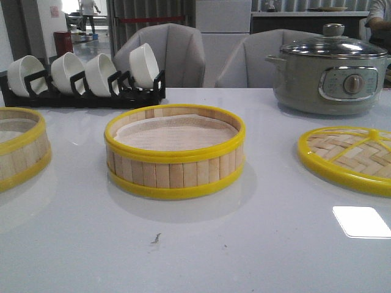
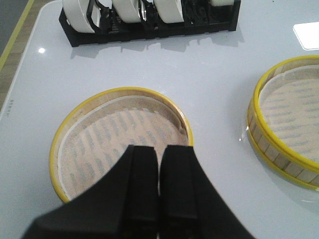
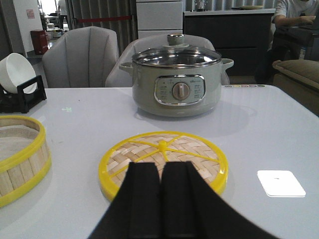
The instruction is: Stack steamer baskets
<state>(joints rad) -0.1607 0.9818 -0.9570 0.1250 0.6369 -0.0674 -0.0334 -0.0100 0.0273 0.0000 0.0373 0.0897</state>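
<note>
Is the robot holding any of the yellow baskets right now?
No. The left gripper is shut and empty above the left basket. The right gripper is shut and empty near the lid.

Both end effectors closed, empty.

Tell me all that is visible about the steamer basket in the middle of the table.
The middle steamer basket is round and shallow, with a wall of vertical light bamboo slats between yellow plastic-looking top and bottom rims. A pale liner lies inside; nothing else is in it. It sits upright and flat on the white table, unstacked. No gripper or other object touches it.
</note>
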